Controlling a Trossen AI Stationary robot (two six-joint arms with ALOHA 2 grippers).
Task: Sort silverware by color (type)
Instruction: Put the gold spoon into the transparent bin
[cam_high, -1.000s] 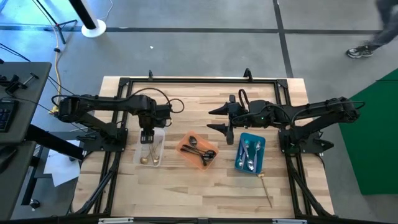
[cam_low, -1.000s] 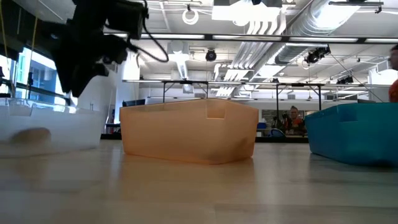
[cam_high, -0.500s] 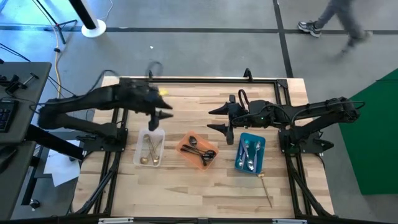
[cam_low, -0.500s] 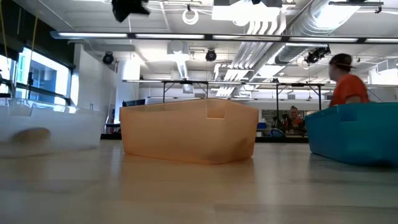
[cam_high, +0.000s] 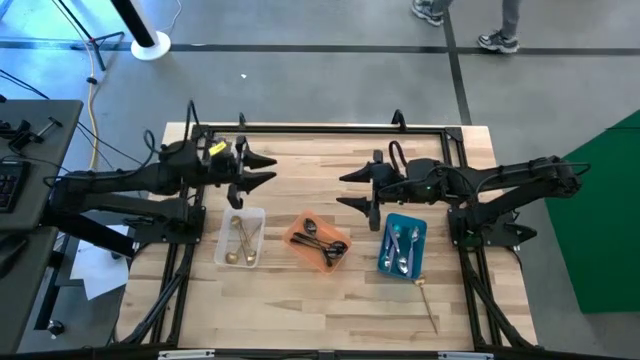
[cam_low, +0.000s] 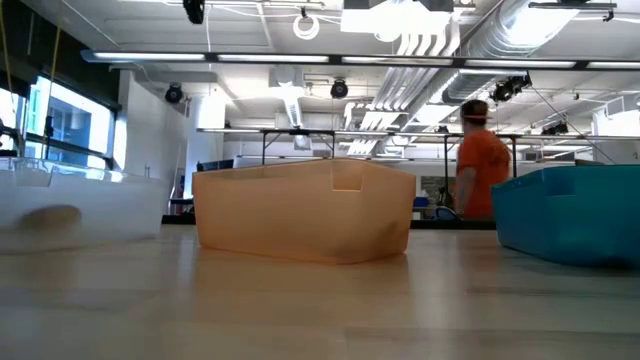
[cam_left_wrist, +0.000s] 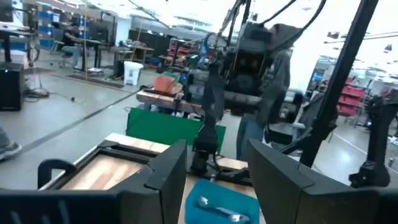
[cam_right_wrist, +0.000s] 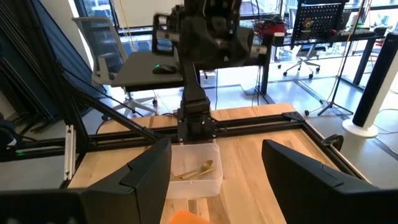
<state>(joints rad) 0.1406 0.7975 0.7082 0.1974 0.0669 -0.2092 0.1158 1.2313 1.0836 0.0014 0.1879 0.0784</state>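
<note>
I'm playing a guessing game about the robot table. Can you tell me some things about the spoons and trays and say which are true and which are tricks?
1. Gold spoons lie in the clear tray. True.
2. The orange tray is empty. False: dark spoons lie in it.
3. The blue tray holds silver spoons. True.
4. Every spoon is in a tray. False: one gold spoon lies on the table, near the blue tray.
5. The left gripper holds a spoon. False: it is open and empty, above the table behind the clear tray.
6. The right gripper is open. True.
</note>
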